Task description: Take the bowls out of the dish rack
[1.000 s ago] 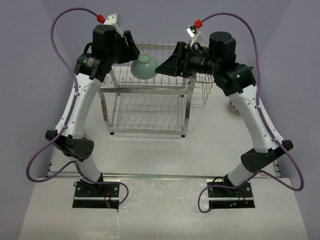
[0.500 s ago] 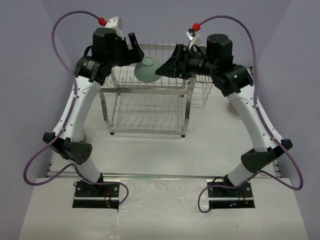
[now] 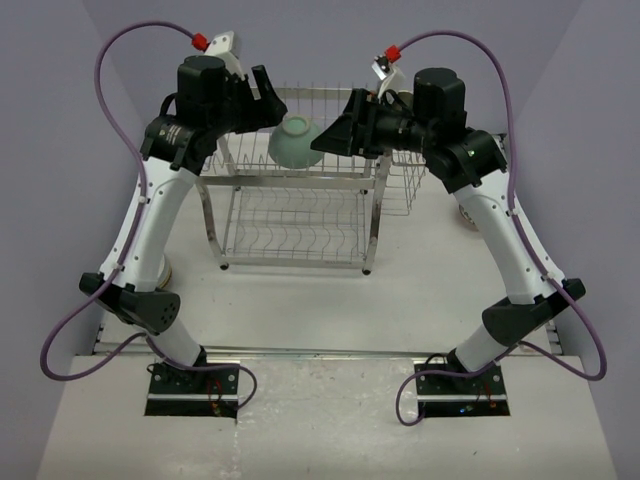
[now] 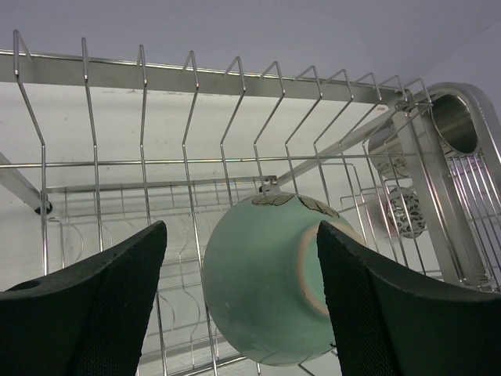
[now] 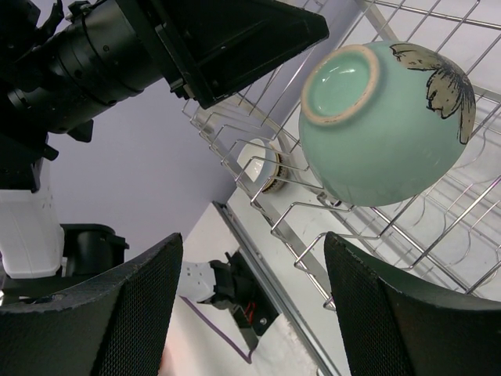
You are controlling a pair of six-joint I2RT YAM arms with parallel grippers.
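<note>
Green bowl (image 3: 295,140) sits tipped on its side on the rack's (image 3: 372,215) top tier, propped by the wires; left gripper (image 4: 241,232) and right gripper (image 5: 254,243) flank it, both spread wide, grasping nothing; probably lining up a grab.

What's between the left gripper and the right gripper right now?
The mint-green bowl, lying tipped on the top tier of the rack. The top view shows it between the open left gripper and right gripper.

The mint-green round ceramic bowl (image 3: 294,138) lay on the upper tier of the two-tier steel wire dish rack (image 3: 295,225), between the left fingers (image 3: 263,92) and right fingers (image 3: 330,135). A steel cylindrical cup (image 4: 454,121) stood in the wire side basket (image 3: 405,185) at the rack's right.
</note>
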